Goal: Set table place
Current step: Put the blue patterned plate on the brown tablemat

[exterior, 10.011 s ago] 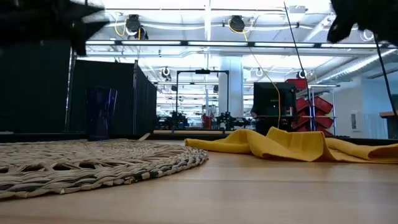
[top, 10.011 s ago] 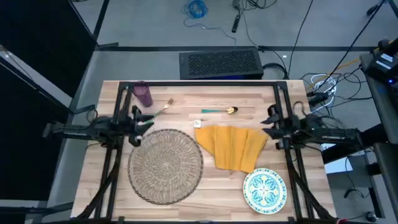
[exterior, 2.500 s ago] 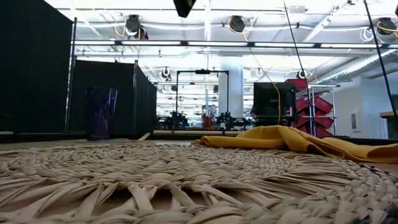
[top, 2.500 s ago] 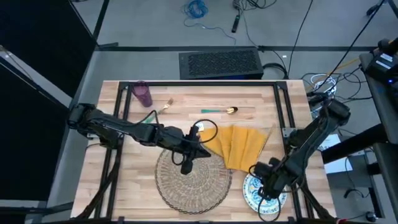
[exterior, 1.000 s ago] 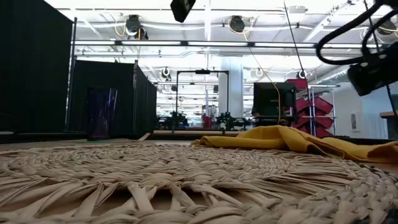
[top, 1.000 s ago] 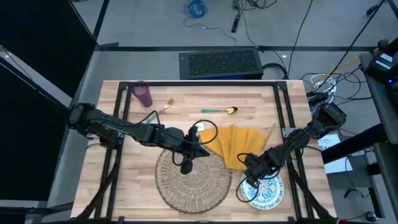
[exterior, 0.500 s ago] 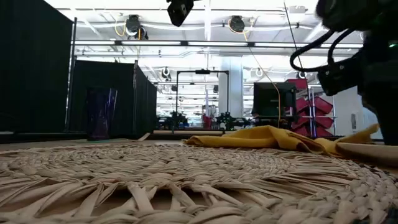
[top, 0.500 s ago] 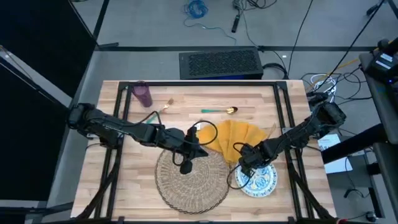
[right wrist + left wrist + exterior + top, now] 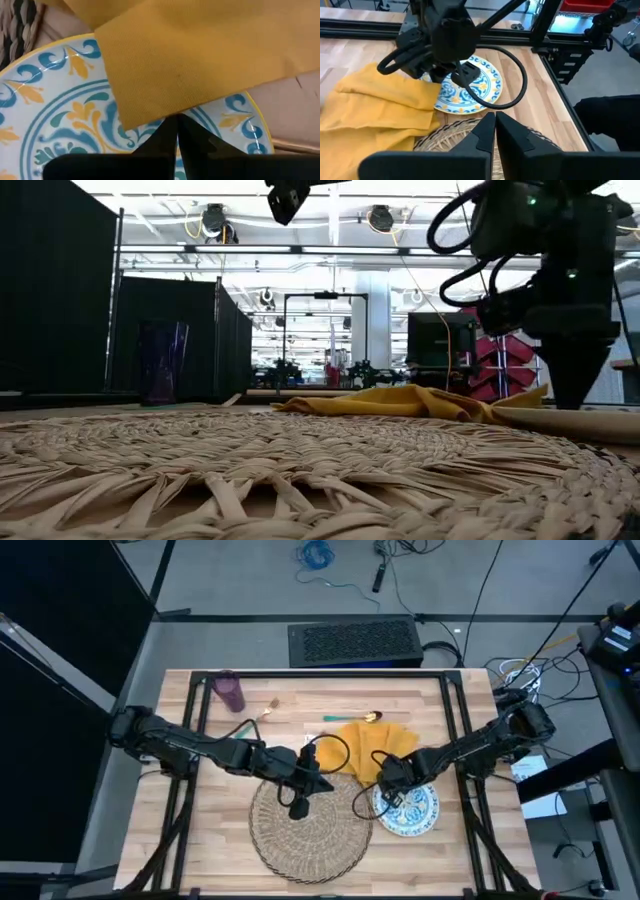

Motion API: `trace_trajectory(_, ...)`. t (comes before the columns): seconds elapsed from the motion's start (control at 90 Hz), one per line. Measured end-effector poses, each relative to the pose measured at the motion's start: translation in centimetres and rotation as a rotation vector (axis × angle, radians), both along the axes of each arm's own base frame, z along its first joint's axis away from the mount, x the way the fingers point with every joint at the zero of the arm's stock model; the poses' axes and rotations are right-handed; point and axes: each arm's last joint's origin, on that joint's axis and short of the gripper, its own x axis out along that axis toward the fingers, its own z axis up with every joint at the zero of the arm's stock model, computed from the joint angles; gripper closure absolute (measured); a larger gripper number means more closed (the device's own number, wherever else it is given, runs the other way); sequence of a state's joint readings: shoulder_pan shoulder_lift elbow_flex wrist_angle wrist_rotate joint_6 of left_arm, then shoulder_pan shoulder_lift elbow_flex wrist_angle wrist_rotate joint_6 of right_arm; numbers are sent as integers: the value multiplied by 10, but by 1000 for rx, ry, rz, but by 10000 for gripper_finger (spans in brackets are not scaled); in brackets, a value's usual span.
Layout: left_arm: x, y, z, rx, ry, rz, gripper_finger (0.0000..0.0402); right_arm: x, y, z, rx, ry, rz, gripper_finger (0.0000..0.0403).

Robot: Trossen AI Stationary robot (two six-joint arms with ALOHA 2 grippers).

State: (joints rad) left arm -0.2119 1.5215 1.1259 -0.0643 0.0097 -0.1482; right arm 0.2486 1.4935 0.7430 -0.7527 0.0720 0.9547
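From above, we see the left gripper (image 9: 298, 806) over the upper part of the placemat (image 9: 311, 831), lower centre of the frame. The right gripper (image 9: 387, 792) sits at the plate's (image 9: 415, 815) upper left edge, beside the napkin (image 9: 375, 748). The cup (image 9: 230, 692) stands at upper left of the worktop (image 9: 240, 745), with cutlery (image 9: 352, 718) along the top.

At table height, the placemat (image 9: 250, 470) fills the foreground; the right gripper (image 9: 575, 385) points down at the plate's rim at right, the napkin (image 9: 400, 402) behind.

In the left wrist view, we see the left jaws closed on nothing, above the placemat's edge, facing the plate (image 9: 475, 92) and napkin (image 9: 375, 107).

In the right wrist view, the right jaws are closed, tips pressed on the plate (image 9: 55, 125) just under the napkin's (image 9: 200, 45) edge.
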Motion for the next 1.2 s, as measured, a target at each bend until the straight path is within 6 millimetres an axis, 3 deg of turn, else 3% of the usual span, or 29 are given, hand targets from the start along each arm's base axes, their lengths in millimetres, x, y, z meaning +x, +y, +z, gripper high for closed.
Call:
trace_trajectory(0.2, 0, 0, 0, -1, -3, 0, 402, -1, 11, 31, 92, -77, 53, 399)
trace_trajectory(0.367, 0, 0, 0, -1, -2, 0, 402, -7, 23, 62, 120, -138, 105, 368)
trace_trajectory(0.611, -2, 1, -4, 10, 42, 9, 402, -43, 36, 109, 30, -53, 112, 318)
trace_trajectory(0.7, -2, 2, -5, 31, 56, 41, 402, -57, 42, 127, -31, -97, 119, 313)
trace_trajectory(0.956, 12, 7, -6, -41, -48, 106, 402, -88, 56, 165, -191, -509, 222, 318)
trace_trajectory(1.2, 54, 28, -57, -397, -6, 250, 402, -117, 50, 189, -449, -891, 237, 319)
